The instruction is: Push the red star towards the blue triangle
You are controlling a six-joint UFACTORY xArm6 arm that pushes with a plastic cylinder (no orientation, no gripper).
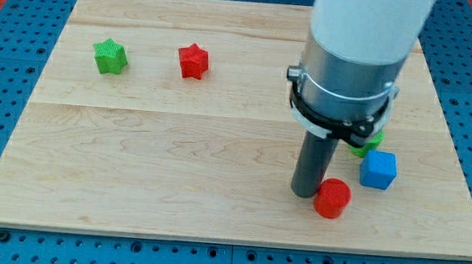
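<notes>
Red star (193, 61): upper left of bench (173, 178), beside green star (109, 56).
My tip (306, 191): touching red cylinder (332, 198), well apart from star.
Tool: none, just my rod.

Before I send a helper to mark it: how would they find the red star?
Start at the wooden board and go to its top-left part. Two stars sit side by side there; the red star is the right one, next to the green star, far from my tip.
</notes>
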